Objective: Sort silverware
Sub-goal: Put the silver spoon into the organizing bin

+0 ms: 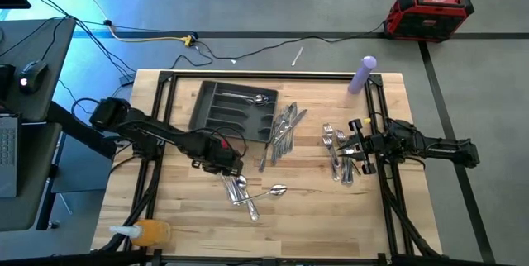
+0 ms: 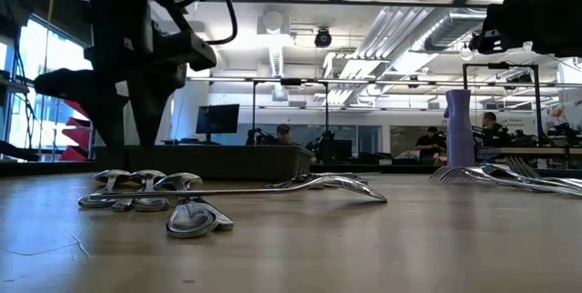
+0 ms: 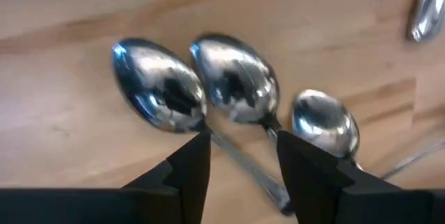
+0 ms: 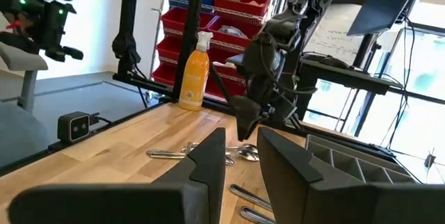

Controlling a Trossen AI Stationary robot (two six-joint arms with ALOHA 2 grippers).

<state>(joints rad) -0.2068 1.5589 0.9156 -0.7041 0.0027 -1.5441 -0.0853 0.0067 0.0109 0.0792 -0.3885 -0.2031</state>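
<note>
Three shiny spoons (image 3: 236, 78) lie side by side on the wooden table, bowls up, near its front middle (image 1: 240, 187). My left gripper (image 3: 240, 140) hovers just over them, open, with a finger on each side of the crossing spoon handles (image 3: 243, 158). Whether it touches them I cannot tell. A cluster of forks (image 1: 337, 152) lies on the table's right side, with my right gripper (image 1: 354, 144) raised above it, open by a narrow gap (image 4: 241, 137) and holding nothing. More silverware (image 1: 283, 127) lies in a heap beside the dark grey tray (image 1: 216, 109).
The tray sits at the far middle and holds a few pieces (image 1: 252, 98). One spoon (image 1: 277, 190) lies across the handles of the three, its bowl to the right. A purple bottle (image 1: 364, 74) stands at the far right corner and an orange spray bottle (image 1: 145, 233) lies at the near left.
</note>
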